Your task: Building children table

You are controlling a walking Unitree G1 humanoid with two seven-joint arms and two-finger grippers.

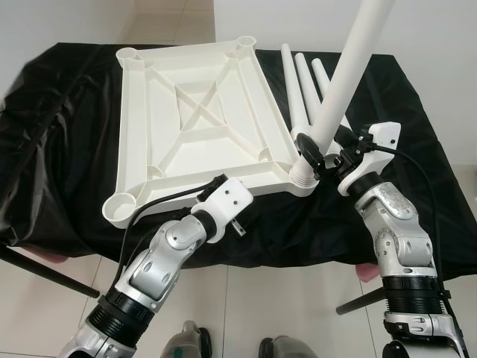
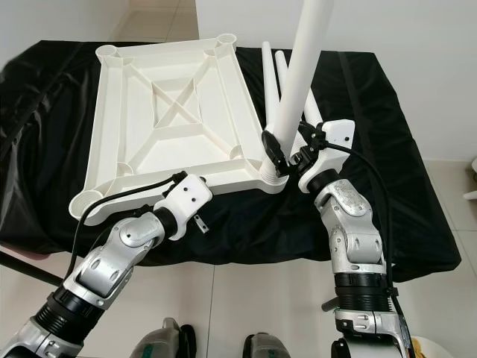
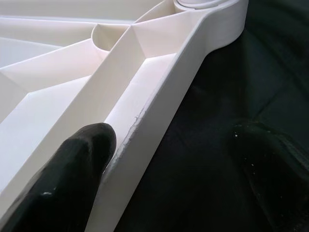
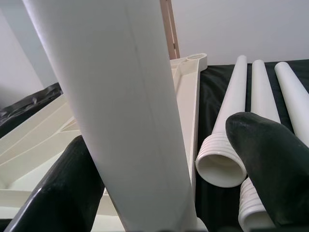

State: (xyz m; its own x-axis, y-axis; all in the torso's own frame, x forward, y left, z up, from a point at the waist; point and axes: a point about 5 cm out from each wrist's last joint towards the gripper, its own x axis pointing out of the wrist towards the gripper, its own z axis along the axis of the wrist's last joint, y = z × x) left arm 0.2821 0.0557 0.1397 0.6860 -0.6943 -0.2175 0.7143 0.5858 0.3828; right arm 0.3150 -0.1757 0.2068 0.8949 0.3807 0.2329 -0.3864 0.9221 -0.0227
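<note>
1. A white moulded plastic table panel (image 1: pixel 197 119) is laid upside down on a tabletop draped in glossy, wrinkled black cloth (image 1: pixel 67 149). Raised ribs forming an X and round sockets at the four corners are seen on its underside.
2. A long, smooth white plastic tube leg (image 1: pixel 346 74) is stood in the corner socket at 5 o'clock of the panel, tilted toward 1 o'clock and running out past the top edge of the head views.
3. The right hand (image 1: pixel 325 154) is open around this leg just above the socket, one black finger on each side of the tube, as seen in the right wrist view.
4. Three more white tapered legs (image 1: pixel 302 86) with threaded open ends are laid side by side on the cloth just beside the panel's edge at 3 o'clock.
5. The left hand (image 3: pixel 169 169) is placed at the panel's near rim, close to 6 o'clock. It is held partly open: one finger (image 3: pixel 72 169) is rested inside against the rim wall and the other (image 3: pixel 275 169) outside above the cloth, so the rim is straddled; a firm grip cannot be confirmed.
6. Bare cloth is left around 9 o'clock of the panel and past the spare legs toward 3 o'clock; the near cloth edge hangs over pale tiled floor (image 1: pixel 246 298).
</note>
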